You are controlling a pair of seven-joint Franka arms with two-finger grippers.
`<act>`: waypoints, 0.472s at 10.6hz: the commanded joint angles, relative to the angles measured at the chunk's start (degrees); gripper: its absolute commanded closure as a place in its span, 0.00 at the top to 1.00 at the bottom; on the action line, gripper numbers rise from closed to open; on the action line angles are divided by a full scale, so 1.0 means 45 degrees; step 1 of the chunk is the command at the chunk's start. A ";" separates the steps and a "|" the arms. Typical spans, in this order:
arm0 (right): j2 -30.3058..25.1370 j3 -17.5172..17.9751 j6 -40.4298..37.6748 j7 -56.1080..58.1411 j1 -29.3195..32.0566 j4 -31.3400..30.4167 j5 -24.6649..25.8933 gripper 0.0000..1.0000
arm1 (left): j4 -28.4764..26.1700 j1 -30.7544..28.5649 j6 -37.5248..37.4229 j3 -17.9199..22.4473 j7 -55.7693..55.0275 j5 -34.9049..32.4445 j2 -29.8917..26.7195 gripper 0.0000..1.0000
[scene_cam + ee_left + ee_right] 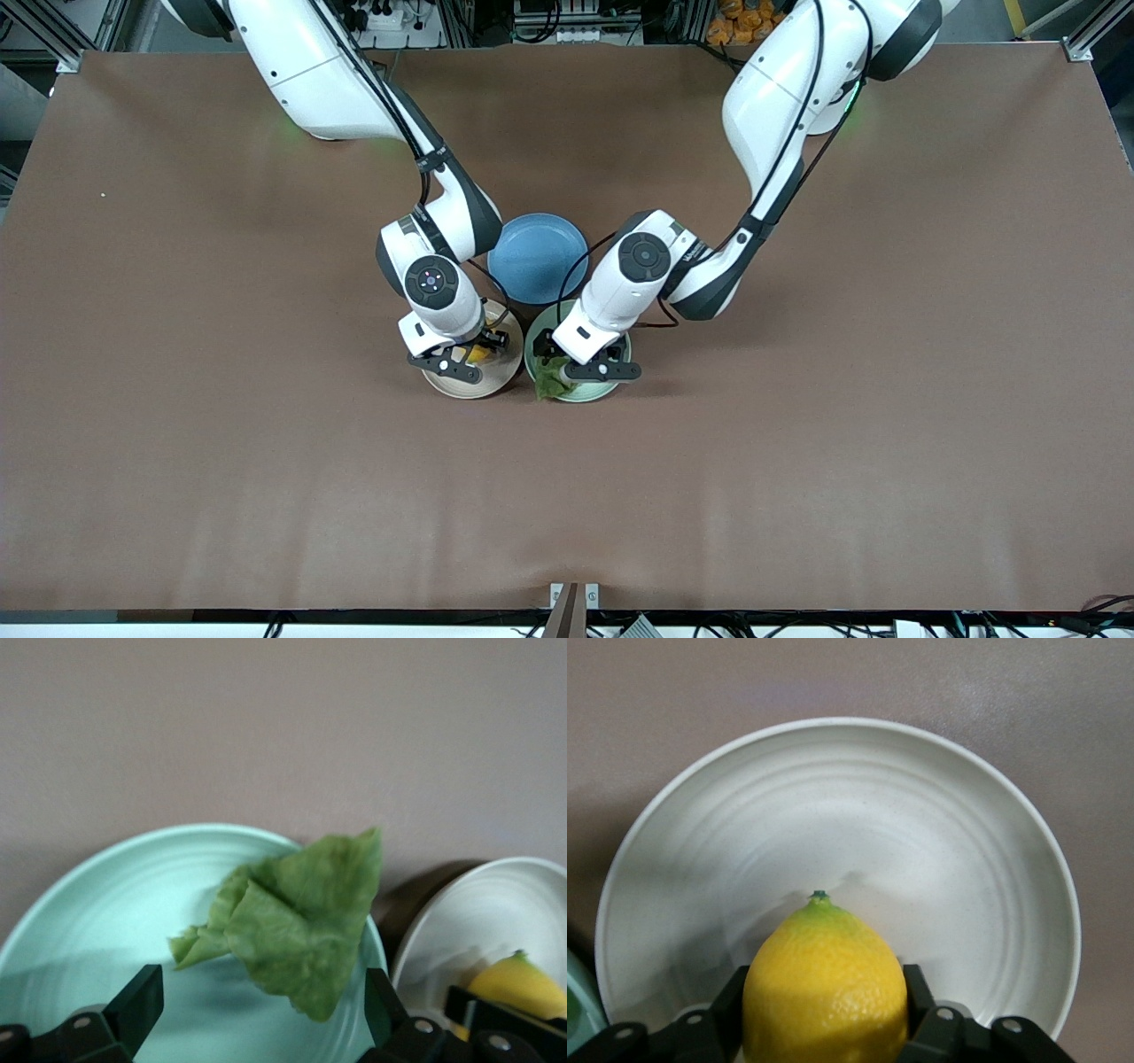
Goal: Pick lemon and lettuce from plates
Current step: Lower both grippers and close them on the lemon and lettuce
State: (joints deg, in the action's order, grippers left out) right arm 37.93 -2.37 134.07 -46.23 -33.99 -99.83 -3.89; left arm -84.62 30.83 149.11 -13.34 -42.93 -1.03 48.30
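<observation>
The lemon (824, 992) sits between my right gripper's (824, 1014) fingers, which press on both its sides, low over the beige plate (939, 859). In the front view the right gripper (472, 354) and the lemon (479, 354) are over that plate (485, 386). The lettuce (297, 921) lies on the mint green plate (106, 912), reaching over its rim. My left gripper (261, 1010) is open, its fingers (140, 999) wide apart on either side of the leaf, not touching it. In the front view the left gripper (576, 361) is low over the mint plate (604, 391), with the lettuce (551, 380) at that plate's edge.
An empty blue plate (538, 257) lies farther from the front camera, close to both plates. The two plates stand side by side. The left wrist view also shows the beige plate (478, 912) and the lemon (523, 981). Brown tabletop (797, 443) spreads all round.
</observation>
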 commanded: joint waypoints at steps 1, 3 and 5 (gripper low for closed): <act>-0.0128 -0.0079 0.0089 0.0038 -0.0024 -0.0159 0.0200 0.33 | 0.0211 0.0259 0.0707 0.0287 -0.0266 -0.0299 0.0573 1.00; -0.0128 -0.0079 0.0030 0.0038 -0.0005 -0.0139 0.0200 0.18 | 0.0230 0.0337 0.0945 0.0308 -0.0285 -0.0260 0.0594 1.00; -0.0381 -0.0079 -0.0318 0.0736 0.0170 -0.0042 0.0200 0.17 | 0.0250 0.0338 0.1255 0.0308 -0.0460 -0.0260 0.0672 1.00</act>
State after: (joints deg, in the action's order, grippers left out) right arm 37.89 -2.62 134.13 -45.98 -33.99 -99.78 -3.77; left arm -84.56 31.52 152.83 -12.65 -42.93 -1.03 50.65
